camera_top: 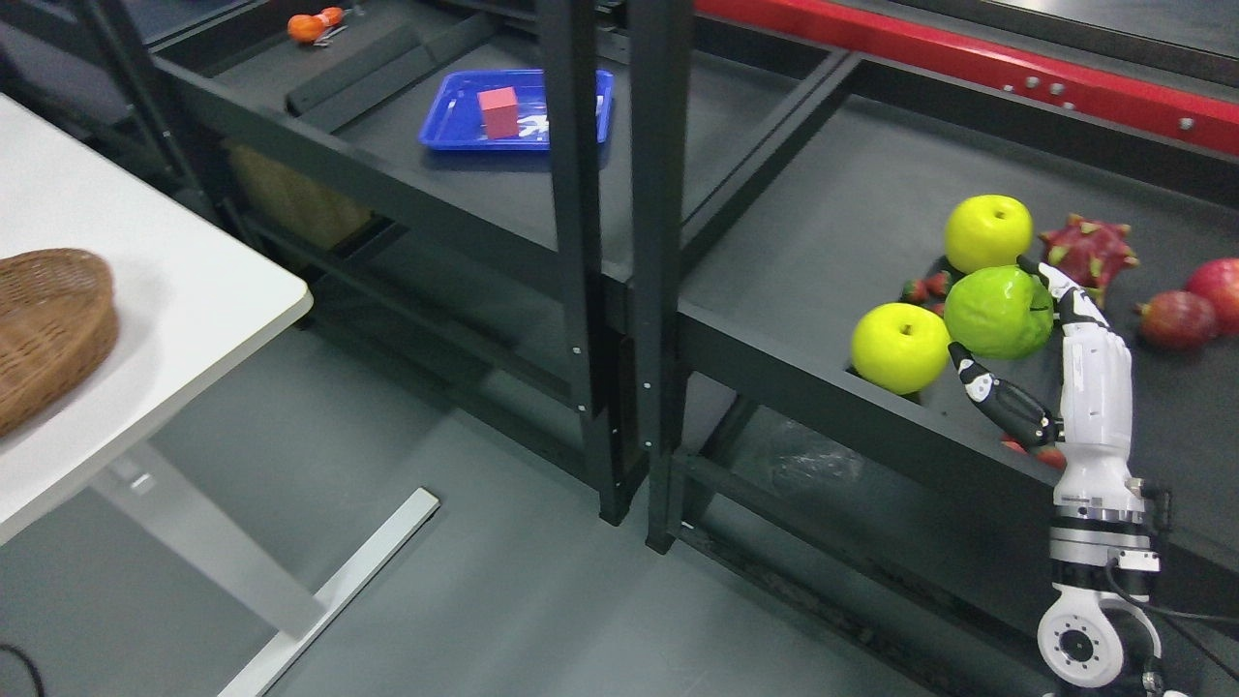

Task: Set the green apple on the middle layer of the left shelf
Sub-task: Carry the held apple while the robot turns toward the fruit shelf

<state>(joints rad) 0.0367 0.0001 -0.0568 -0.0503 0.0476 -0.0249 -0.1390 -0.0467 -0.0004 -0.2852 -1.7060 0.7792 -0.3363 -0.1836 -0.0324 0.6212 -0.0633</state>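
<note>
At the right of the frame the right hand has its fingers wrapped round the green apple, just above the right shelf. This looks like the pick-up; next comes a lift clear of the two yellow apples, past the black uprights, to the left shelf.

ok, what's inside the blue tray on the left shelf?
A red block sits in the blue tray, with white markings beside it. The black shelf post covers part of the tray's right side, so anything there is hidden.
</note>
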